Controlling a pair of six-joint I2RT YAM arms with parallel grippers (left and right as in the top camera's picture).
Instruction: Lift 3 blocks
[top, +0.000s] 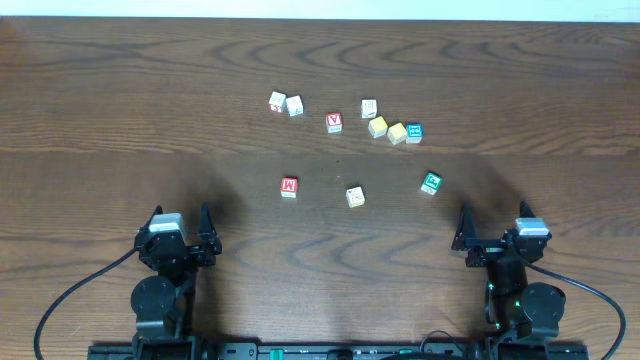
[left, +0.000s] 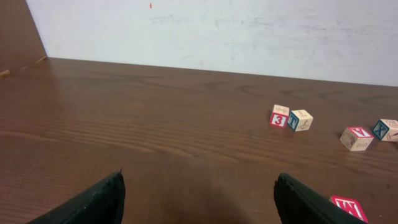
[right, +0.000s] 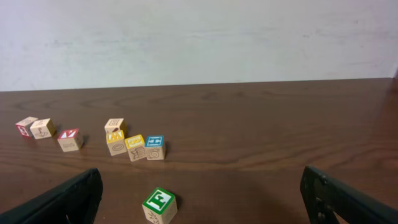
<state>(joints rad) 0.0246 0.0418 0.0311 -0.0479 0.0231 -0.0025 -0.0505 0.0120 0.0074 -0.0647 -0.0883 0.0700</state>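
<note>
Brown wood-grain table (top: 120, 120); red block (top: 289, 187) with white M; pale cream block (top: 355, 196); green block (top: 431, 183) with white symbol.

Cubes (top: 369, 108), 10 total. Top face: red cubes (top: 289, 187) 2, yellow cubes (top: 377, 126) 2, blue cube (top: 414, 132) 1, green cube (top: 431, 183) 1, pale cubes (top: 355, 196) 4. Grippers 2: left gripper (top: 181, 213), right gripper (top: 494, 213)

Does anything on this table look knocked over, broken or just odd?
Nothing stands out. The red M block, cream block and green block sit flat on the table, turned at different angles; none looks damaged.
</note>
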